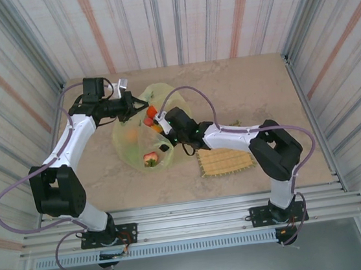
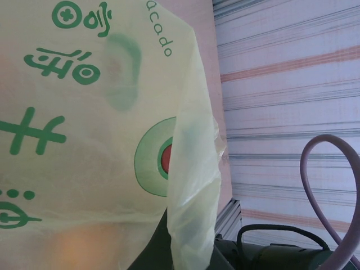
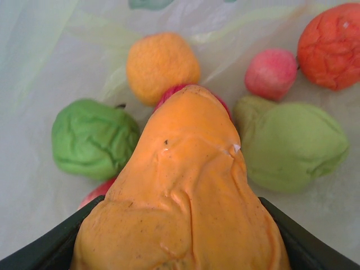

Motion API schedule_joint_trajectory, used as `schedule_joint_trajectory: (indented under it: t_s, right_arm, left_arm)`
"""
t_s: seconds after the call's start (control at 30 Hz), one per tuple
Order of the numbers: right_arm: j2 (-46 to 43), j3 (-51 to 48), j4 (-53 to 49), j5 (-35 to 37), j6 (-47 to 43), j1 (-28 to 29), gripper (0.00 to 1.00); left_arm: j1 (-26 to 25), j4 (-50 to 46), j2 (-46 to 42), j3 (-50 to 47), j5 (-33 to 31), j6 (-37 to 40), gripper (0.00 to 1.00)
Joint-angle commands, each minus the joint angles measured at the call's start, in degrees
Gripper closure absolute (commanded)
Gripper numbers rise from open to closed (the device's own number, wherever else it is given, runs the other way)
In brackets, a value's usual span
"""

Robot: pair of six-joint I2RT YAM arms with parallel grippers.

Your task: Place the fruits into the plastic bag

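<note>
Clearly, right end effector (image 1: 160, 120) pinches an elongated orange-coloured fruit above fruits (image 3: 292, 146) inside the plastic bag (image 1: 128, 146).

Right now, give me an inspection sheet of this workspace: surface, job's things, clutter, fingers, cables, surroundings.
Surface: beige stone-look table.
Job's things: plastic bag on the table, its mouth lifted. Lying in it are a green apple, green pear, orange, darker orange and pinkish fruit.
Clutter: woven mat, partly under the right arm.
Grippers: left gripper, fingers shut on the bag's rim. Right gripper, fingers squeezing a held elongated orange-coloured fruit above the bagged fruits.
Cables: purple cable looping along each arm.
Surroundings: striped walls; metal rail at the near edge.
</note>
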Motion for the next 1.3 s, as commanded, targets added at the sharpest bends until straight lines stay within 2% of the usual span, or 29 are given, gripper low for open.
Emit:
schedule_joint_trajectory:
  t_s: [0.0,0.3,0.67,0.9,1.27]
  right_arm:
    - [2.52,3.63,4.73,3.87,4.16,0.16,0.38]
    - [8.74,8.90,6.37,12.70,12.52,0.18,0.38]
    - [14.87,13.22,10.63,16.20,17.72,0.25,0.37]
    - [17.13,15.18,10.58,15.86,19.42,0.03,0.31]
    - [15.60,14.73,9.39,13.20,19.02,-0.63,0.19]
  left_arm:
    - [0.32,-0.14,-0.90,-0.42,0.65,-0.18,1.00]
    - [0.34,-0.13,-0.90,-0.42,0.65,-0.18,1.00]
    - [0.23,0.03,-0.81,-0.52,0.82,-0.45,1.00]
    - [0.23,0.21,-0.81,-0.51,0.99,-0.61,1.00]
    - [0.25,0.30,-1.25,-0.57,1.09,-0.59,1.00]
